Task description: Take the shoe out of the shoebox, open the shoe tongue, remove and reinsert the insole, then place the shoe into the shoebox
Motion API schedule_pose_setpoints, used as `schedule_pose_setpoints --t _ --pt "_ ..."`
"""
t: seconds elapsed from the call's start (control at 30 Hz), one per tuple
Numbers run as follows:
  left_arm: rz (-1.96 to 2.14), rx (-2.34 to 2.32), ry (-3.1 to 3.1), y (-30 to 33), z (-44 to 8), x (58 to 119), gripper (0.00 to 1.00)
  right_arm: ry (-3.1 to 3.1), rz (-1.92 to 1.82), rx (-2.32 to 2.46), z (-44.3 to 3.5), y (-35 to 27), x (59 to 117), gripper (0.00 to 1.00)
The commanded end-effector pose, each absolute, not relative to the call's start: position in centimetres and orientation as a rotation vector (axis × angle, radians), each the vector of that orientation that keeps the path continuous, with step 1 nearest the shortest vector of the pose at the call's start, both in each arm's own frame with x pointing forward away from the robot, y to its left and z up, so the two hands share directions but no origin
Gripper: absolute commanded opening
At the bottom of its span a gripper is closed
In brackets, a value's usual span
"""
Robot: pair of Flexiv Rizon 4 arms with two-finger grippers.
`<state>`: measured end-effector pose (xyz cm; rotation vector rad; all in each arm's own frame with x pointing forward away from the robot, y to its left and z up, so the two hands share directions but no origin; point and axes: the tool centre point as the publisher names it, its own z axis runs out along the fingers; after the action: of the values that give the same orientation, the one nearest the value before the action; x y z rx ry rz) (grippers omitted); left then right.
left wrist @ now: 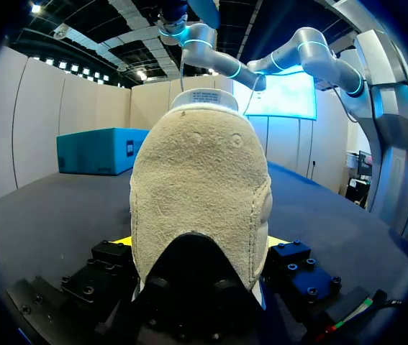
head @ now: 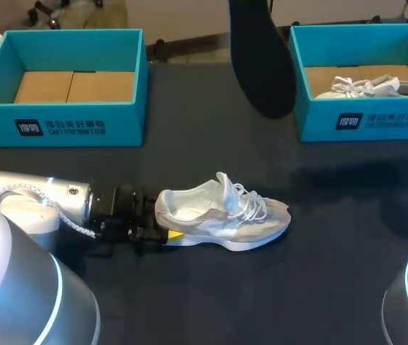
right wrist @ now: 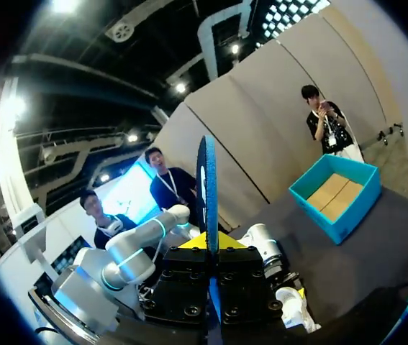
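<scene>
Shoe (head: 221,215), white and laced, is seen lying on its sole near the middle of the dark table (head: 311,287), its toe turned to 3 o'clock and its heel to 9 o'clock. Two teal shoeboxes are set at the far side. The left shoebox (head: 60,126), at about 10 o'clock from the shoe, is shown with only its brown cardboard floor inside. In the right shoebox (head: 362,122), at about 2 o'clock, a second white shoe (head: 373,86) is held, lying on the cardboard.

The left jaws, reached in from 9 o'clock on the left arm (head: 38,201), are closed on the shoe's heel; in the left wrist view the heel (left wrist: 200,194) is flanked closely by a yellow tip on each side. The right jaws are closed tightly on a dark insole (right wrist: 207,187), which is gripped at one end and held upright, edge-on. In the head view the insole (head: 261,57) is seen raised above the table between the two boxes, at 12 o'clock from the shoe.
</scene>
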<state>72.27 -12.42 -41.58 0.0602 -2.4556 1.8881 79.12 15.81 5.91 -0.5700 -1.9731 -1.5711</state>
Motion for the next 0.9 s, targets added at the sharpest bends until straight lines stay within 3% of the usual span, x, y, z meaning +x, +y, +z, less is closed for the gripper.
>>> schedule_pose_setpoints --t 0.03,0.9 --pt "1.888 0.060 -2.456 -12.4 -41.6 72.3 0.00 -1.996 -1.619 -0.710 6.3 15.1 76.3 0.00" --pt "1.888 0.060 -2.456 -12.4 -41.6 72.3 0.00 -1.909 -1.724 -0.857 5.4 17.2 69.0 0.00"
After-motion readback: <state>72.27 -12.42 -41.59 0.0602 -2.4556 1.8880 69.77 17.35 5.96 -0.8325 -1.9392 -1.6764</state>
